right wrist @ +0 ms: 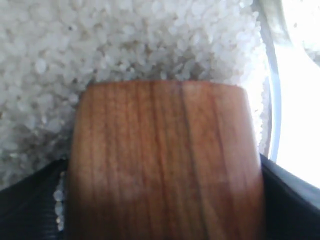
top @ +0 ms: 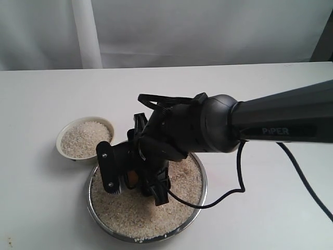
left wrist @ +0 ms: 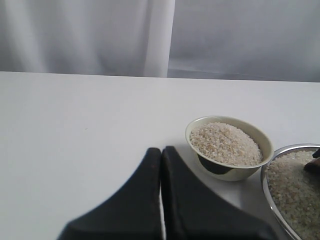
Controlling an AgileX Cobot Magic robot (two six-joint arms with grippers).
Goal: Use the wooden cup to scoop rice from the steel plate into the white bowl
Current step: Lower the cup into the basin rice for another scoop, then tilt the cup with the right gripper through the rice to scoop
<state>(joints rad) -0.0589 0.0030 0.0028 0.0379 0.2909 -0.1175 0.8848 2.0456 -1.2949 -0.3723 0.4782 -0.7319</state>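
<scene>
The wooden cup [right wrist: 165,160], clamped in the right gripper [top: 134,179], is pictured with its far end pressed against the rice [top: 140,213] in the steel plate [top: 205,182]. The white bowl [top: 60,146], heaped with grains, is set just beside the plate, leftward of that gripper. The left gripper [left wrist: 161,190] is held closed, empty.

Exterior view: right arm [top: 218,122] covers plate [top: 204,183] centre & nearly all of cup [top: 131,178]; only a brown sliver shows. Right wrist view: cup blurred, mouth hidden, partly cut off at edge. Left wrist view: plate cut off at edge, left gripper [left wrist: 161,152] base too.
</scene>
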